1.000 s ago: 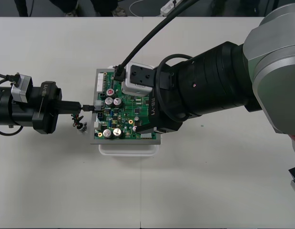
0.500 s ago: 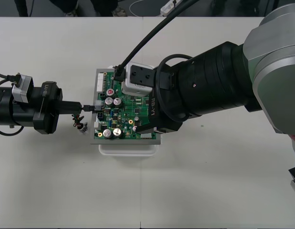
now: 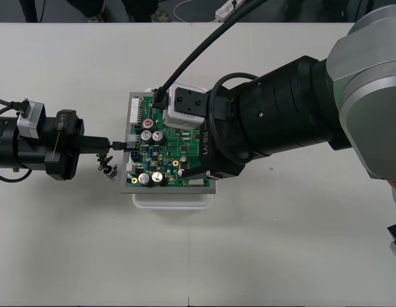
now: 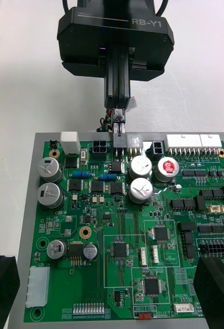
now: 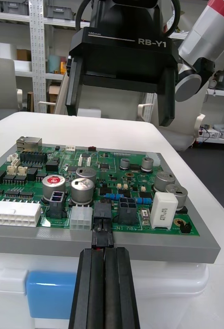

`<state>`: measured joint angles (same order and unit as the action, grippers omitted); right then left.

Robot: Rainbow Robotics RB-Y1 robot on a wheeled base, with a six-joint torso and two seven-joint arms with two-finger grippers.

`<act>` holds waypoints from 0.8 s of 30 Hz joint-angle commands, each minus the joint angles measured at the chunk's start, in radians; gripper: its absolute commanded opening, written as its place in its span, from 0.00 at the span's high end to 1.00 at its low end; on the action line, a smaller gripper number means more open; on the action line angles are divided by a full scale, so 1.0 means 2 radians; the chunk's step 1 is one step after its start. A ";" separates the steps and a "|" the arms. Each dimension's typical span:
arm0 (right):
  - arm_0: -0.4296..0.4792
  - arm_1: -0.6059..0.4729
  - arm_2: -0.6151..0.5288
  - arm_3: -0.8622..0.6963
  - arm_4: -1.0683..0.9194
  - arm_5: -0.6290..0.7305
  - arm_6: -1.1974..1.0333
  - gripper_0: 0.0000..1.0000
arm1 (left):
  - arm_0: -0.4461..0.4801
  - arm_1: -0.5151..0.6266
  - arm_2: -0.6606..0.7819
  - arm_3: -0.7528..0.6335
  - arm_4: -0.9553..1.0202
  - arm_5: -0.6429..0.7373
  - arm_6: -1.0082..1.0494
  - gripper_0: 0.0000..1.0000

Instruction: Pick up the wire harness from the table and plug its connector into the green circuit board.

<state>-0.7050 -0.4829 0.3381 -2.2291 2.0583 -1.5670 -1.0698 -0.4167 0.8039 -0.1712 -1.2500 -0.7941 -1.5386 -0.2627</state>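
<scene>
The green circuit board [image 3: 167,157] sits on its white base [image 3: 172,199]. My left gripper [image 3: 114,144] reaches in from the left and is shut on the harness's small black plug [image 3: 125,145], which is pressed against a connector on the board's left edge. In the left wrist view the plug [image 5: 103,240] meets a black header; how deep it sits I cannot tell. The thin wires [image 3: 107,163] and the metal socket [image 3: 112,170] hang below the left gripper's fingers. My right gripper [image 3: 199,144] hovers over the board [image 4: 122,231], open, with its fingers [image 4: 1,288] far apart.
The right arm's thick black and silver links cover the board's right part and the table to its right. A black cable [image 3: 198,45] runs from the right wrist camera to the table's far edge. Bare table lies in front of the base and to the left.
</scene>
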 commanded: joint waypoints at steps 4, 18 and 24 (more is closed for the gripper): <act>-0.008 0.006 -0.016 -0.014 -0.006 -0.002 0.023 0.01 | -0.021 -0.008 -0.008 -0.015 -0.002 -0.016 -0.016 1.00; -0.008 0.006 -0.016 -0.014 -0.006 -0.002 0.023 0.01 | -0.023 -0.012 -0.008 -0.016 -0.006 -0.016 -0.034 1.00; -0.008 0.006 -0.016 -0.014 -0.005 -0.002 0.023 0.01 | -0.026 -0.018 -0.009 -0.016 -0.006 -0.016 -0.036 1.00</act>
<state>-0.7050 -0.4829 0.3381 -2.2292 2.0579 -1.5670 -1.0697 -0.4209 0.7988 -0.1712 -1.2504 -0.8020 -1.5386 -0.2632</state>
